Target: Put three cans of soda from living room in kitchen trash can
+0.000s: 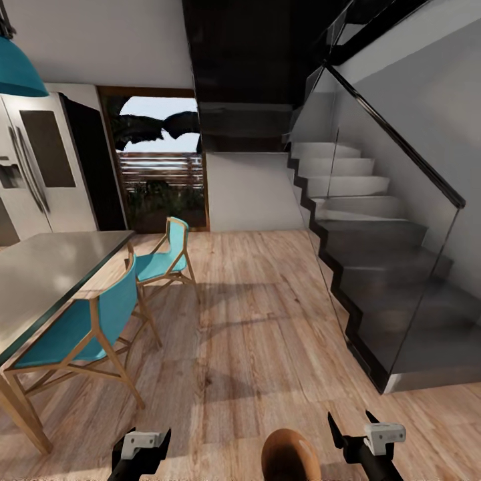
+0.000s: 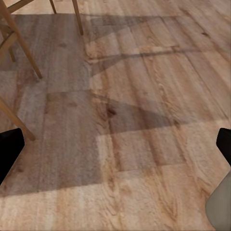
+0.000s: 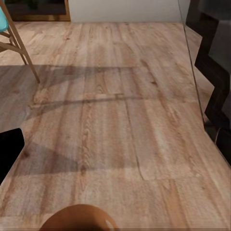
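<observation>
The bin point(image 1: 290, 455) shows as a rounded brown-copper shape at the bottom edge of the head view, between the two arms and low over the wood floor point(image 1: 267, 321). Its brown curve also shows in the right wrist view. The steel double-door fridge point(image 1: 37, 170) of the kitchen stands far left; whether cans lie in the bin cannot be told.
</observation>
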Controlling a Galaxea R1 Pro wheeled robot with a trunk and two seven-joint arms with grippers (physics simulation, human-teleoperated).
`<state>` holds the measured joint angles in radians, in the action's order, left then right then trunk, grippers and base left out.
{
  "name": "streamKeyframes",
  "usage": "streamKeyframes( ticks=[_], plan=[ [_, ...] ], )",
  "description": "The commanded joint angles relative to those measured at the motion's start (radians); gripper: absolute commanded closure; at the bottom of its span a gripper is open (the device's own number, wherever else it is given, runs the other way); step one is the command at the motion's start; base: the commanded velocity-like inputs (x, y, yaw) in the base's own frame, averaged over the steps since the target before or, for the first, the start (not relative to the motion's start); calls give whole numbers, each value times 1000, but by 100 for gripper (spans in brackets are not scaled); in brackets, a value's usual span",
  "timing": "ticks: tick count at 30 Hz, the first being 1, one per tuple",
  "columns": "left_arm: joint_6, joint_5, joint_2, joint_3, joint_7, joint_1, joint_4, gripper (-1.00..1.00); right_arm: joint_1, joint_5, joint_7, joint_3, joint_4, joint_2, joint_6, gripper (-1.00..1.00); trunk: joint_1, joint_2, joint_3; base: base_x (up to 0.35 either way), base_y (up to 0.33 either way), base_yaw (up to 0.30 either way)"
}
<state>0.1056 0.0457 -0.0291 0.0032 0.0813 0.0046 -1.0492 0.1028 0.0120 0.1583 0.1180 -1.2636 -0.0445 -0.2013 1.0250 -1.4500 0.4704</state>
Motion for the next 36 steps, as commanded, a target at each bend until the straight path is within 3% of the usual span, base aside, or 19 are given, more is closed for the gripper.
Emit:
streamKeyframes(
  ticks=[1, 22, 36],
  plan=[
    [0, 0, 0, 0, 0, 0, 0, -100, 0, 0, 0, 0, 2, 0, 0, -100, 0, 0, 2, 2, -1, 0],
    [0, 1, 0, 0, 0, 0, -1, -100, 0, -2, 5, -3, 12, -1, -2, -100, 0, 0, 35, 0, 0, 0],
    [0, 0, 0, 0, 0, 0, 0, -100, 0, -6, 9, -5, 12, -1, -3, -100, 0, 0, 38, 0, 0, 0]
  ],
)
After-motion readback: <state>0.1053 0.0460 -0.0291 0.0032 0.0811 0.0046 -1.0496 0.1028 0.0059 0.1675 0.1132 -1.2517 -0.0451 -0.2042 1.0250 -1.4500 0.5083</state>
